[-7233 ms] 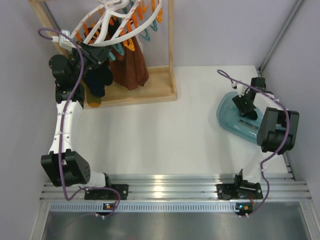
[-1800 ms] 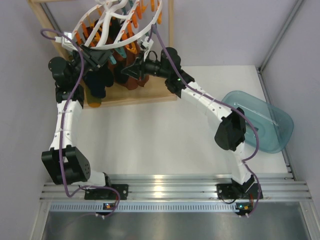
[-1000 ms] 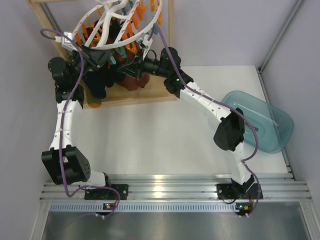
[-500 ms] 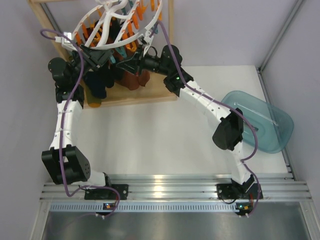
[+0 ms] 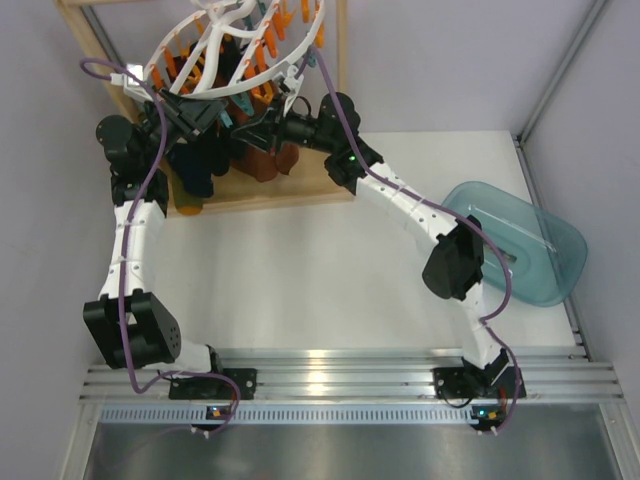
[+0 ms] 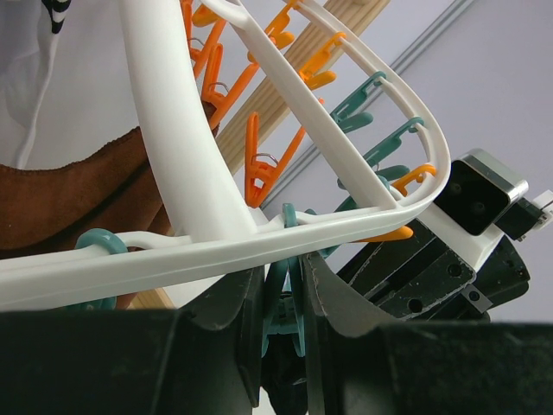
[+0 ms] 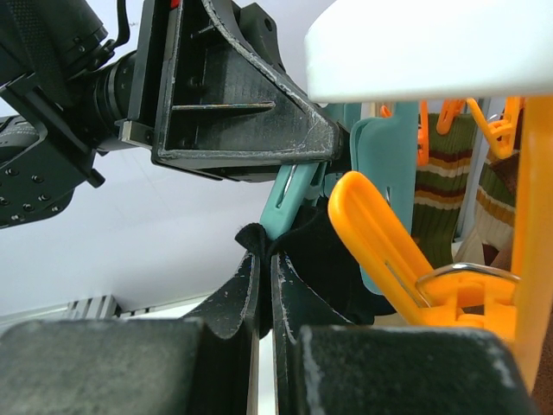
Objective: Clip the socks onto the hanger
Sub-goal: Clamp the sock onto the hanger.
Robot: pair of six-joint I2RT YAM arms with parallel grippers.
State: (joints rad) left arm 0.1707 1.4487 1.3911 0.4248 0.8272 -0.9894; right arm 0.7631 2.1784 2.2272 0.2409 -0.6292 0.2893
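Between the nearly shut fingers of the right end effector (image 7: 263,277) a black sock (image 7: 252,235) is pinched. Its bunched edge stands just above the fingertips, so that it can be fed upward. Directly above that edge, touching or almost touching it, a teal clip (image 7: 292,194) hangs. Whether any fabric lies inside the clip's mouth cannot be told.

From the opposite side the clip is held by the left end effector (image 6: 281,275), which is clenched on it just beneath the white ring of the hanger (image 6: 173,156). This grip is judged to squeeze the clip open and to steady the hanging ring against the push of the sock.

Beside the right end effector, on the side away from the left one, an orange clip (image 7: 380,233) hangs unused. Farther behind it, striped fabric (image 7: 441,173) is seen hanging. In the overhead view, rust-brown cloths (image 5: 265,160) and the wooden frame (image 5: 341,70) lie beyond both end effectors. The sock is judged not yet clipped.
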